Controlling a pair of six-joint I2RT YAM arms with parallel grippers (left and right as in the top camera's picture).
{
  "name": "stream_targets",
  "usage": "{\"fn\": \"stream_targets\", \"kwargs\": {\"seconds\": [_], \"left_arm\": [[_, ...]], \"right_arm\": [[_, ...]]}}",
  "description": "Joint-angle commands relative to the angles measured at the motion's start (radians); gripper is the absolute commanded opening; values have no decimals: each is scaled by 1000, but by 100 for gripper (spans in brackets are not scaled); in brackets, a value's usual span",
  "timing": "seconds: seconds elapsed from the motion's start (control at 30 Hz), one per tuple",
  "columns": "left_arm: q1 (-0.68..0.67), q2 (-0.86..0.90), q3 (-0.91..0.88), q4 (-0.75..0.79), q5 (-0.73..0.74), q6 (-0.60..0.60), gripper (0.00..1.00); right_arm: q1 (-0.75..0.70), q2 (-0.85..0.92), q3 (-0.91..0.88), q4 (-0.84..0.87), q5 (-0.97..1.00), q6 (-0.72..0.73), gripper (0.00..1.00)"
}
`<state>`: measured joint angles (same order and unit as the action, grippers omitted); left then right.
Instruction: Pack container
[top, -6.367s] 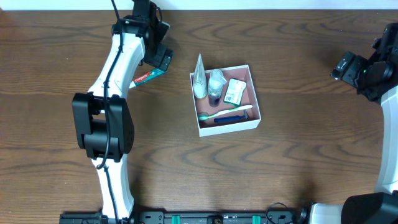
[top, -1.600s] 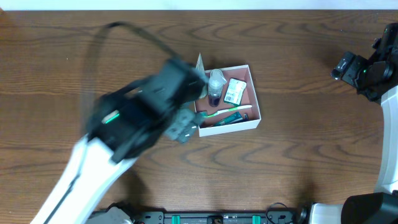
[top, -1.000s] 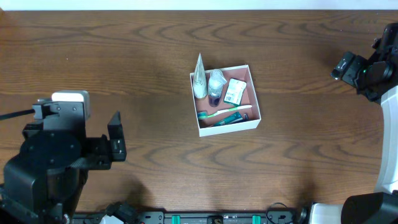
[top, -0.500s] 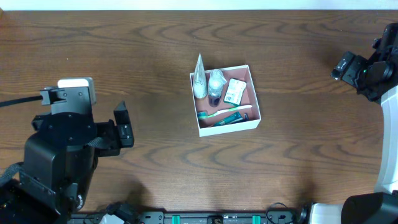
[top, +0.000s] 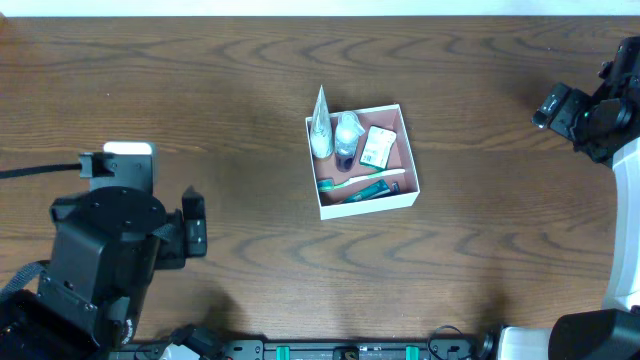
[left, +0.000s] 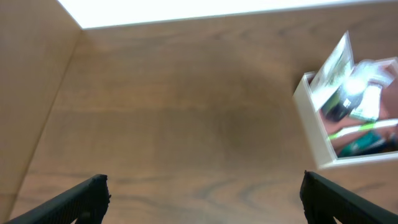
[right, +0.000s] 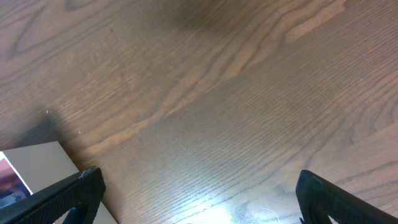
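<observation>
The container (top: 368, 204) is a shallow white-walled box with a pink-brown floor at the table's middle. It holds a white sachet (top: 320, 128), a small bottle (top: 346, 136), a green-and-white packet (top: 378, 146), a toothbrush (top: 362, 179) and a toothpaste tube (top: 372, 190). My left gripper (top: 196, 228) is open and empty at the lower left, well away from the box. In the left wrist view its fingers (left: 205, 199) are spread and the container (left: 314, 134) shows at the right. My right gripper (top: 556, 106) is open and empty at the far right, fingers spread (right: 202, 193).
Bare brown wooden table all around the box. A corner of the container (right: 31, 168) shows at the lower left of the right wrist view. The left arm's body (top: 100, 260) fills the lower left of the overhead view.
The left gripper carried the toothpaste tube from left of the box into it, let go, and drew back to the lower left. The right arm has not moved.
</observation>
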<state>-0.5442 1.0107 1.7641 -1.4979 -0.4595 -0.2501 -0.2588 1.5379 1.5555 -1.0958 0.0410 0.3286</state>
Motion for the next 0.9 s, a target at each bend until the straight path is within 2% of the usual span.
{"fn": "stream_targets", "kwargs": {"seconds": [0.0, 0.07, 0.2, 0.43, 0.67, 0.87], "left_arm": [[30, -17, -6, -57, -20, -100, 98], [77, -55, -48, -58, -2, -176, 98], [165, -199, -219, 106, 63, -163, 98], [360, -543, -740, 759, 352, 34, 98], [404, -712, -1151, 1246, 505, 40, 98], [420, -800, -1323, 1381, 516, 40, 98]], "right_arm": [[-6, 3, 1, 0, 3, -11, 99], [-6, 3, 1, 0, 4, -11, 99], [-6, 3, 1, 0, 3, -11, 99], [-6, 3, 1, 0, 4, -11, 99], [-6, 3, 1, 0, 4, -11, 99], [-6, 3, 1, 0, 4, -11, 99]]}}
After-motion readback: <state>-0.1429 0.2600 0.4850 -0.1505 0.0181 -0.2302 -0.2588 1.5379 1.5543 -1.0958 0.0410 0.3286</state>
